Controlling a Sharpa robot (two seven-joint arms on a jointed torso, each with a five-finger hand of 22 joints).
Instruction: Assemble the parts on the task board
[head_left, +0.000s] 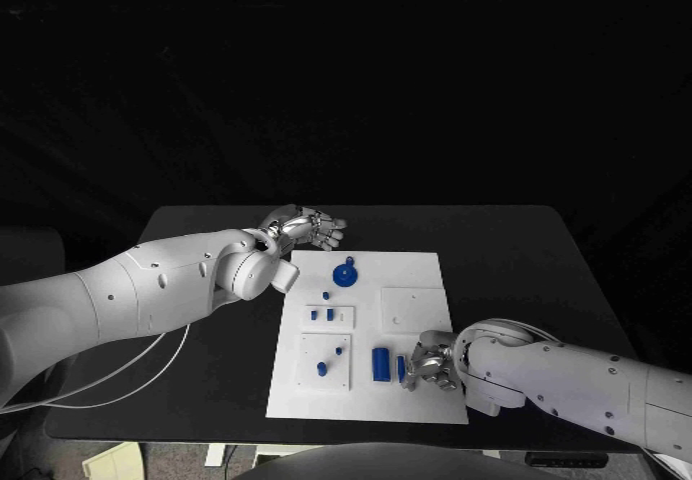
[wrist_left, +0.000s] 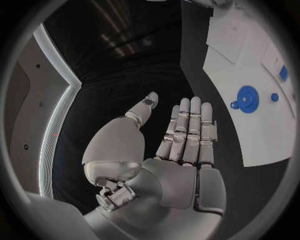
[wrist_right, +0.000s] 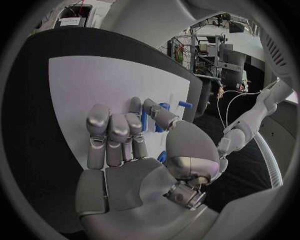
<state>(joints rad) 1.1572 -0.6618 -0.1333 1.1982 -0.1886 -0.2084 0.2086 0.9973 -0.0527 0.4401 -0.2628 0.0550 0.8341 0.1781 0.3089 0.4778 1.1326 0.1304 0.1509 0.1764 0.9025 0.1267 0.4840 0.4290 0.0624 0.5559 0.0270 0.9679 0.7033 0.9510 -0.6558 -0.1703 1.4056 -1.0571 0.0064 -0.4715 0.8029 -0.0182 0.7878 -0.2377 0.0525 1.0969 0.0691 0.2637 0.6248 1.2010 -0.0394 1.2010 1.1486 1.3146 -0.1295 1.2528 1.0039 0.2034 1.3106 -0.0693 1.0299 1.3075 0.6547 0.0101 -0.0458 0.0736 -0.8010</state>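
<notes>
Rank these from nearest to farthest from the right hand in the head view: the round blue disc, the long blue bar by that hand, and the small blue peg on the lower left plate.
From the right hand:
1. Long blue bar, just beside it toward the board's middle.
2. Small blue peg, farther across on the board's near left side.
3. Round blue disc, at the board's far end, near the left hand.

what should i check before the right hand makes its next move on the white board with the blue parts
1. Silver right hand at the parts: ok, it sits over the near right part of the white task board, beside the blue cylinder lying on its side.
2. Right hand's grip: cannot tell; in the right wrist view a finger and thumb are near a blue piece, but whether it is held or lifted is unclear.
3. Silver left hand out of the way: ok, open, off the board's far left corner, holding nothing.
4. Round blue disc part: ok, lying on the board's far end, untouched.
5. Small blue pieces mid-board: ok, clear of both hands.
</notes>
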